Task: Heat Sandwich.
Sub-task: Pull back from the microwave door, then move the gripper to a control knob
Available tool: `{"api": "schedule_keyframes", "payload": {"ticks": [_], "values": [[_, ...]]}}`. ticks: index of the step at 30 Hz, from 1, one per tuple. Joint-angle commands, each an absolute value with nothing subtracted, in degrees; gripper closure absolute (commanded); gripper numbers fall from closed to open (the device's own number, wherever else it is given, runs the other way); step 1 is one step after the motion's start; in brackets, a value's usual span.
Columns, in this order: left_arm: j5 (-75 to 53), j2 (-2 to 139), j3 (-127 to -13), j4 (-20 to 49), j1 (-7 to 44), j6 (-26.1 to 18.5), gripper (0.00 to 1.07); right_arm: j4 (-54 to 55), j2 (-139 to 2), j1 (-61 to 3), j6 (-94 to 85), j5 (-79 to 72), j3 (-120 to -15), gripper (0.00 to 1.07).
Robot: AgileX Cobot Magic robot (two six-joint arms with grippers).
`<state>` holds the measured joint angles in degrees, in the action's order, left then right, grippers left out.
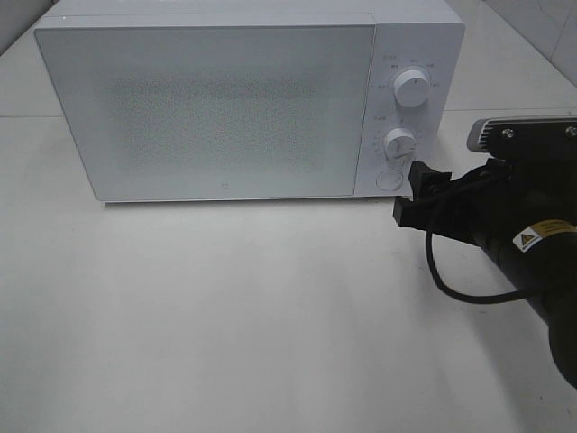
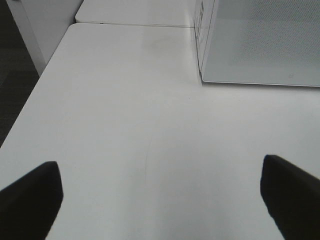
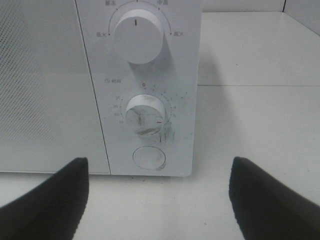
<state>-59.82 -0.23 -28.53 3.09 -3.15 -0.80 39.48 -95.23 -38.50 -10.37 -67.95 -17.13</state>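
as i look down from the high camera, a white microwave (image 1: 243,99) sits at the back of the white table (image 1: 225,316) with its door (image 1: 135,135) shut. the right gripper (image 1: 410,194) hovers just in front of the microwave's control panel, close to the round button (image 1: 389,179) below the lower knob (image 1: 399,142); the upper knob (image 1: 412,90) sits above that. a black cable (image 1: 442,280) loops from the arm over the table, in front of the microwave's right corner.

from the left wrist, the left gripper (image 2: 160,195) hangs over bare table off the microwave's left front corner, its fingers (image 2: 30,200) spread wide with nothing between them.

from the right wrist, the right gripper's fingers stand apart, empty, facing the lower knob and the round button.

the sandwich shows in none of the views, so i cannot tell where it is.
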Motion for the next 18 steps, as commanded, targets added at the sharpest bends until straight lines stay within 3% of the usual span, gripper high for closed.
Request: {"api": "schedule_keyframes", "payload": {"ticks": [1, 18], "values": [[-59.30, -1.83, -28.36, 3.61, -3.32, -0.80, 0.05, 41.20, -96.72, -40.62, -10.83, -70.02, -17.30, 0.31], [-59.30, -1.83, -28.36, 3.61, -3.32, -0.80, 0.05, 41.25, -98.32, -42.28, -10.37, -69.79, -17.30, 0.31]]}}
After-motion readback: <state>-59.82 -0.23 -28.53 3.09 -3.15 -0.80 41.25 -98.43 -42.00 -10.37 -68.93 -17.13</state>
